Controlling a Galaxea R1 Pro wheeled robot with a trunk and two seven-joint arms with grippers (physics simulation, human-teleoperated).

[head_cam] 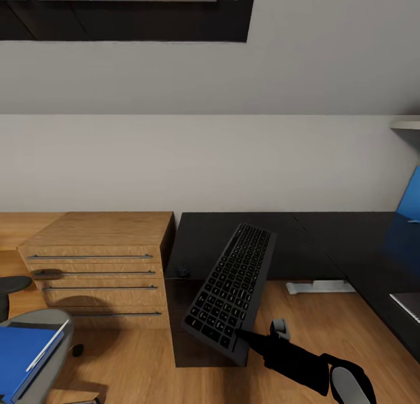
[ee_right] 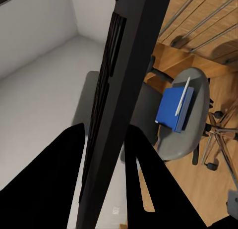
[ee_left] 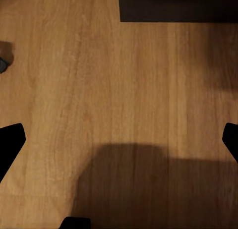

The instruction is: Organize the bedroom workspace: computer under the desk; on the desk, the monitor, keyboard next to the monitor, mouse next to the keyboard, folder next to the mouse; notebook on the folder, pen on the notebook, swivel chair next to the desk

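Keyboard is clenched at one short end by right claw; stiff, light, long lever, likely droop. Mid-edge regrip advised.

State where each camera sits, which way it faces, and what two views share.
Head: high on the robot, looking down at the desk; right arm holds the keyboard.
Left wrist: points at the floor; left gripper open.
Right wrist: along the right gripper, shut on the keyboard edge.
Shared: head and right wrist show keyboard, chair, folder.
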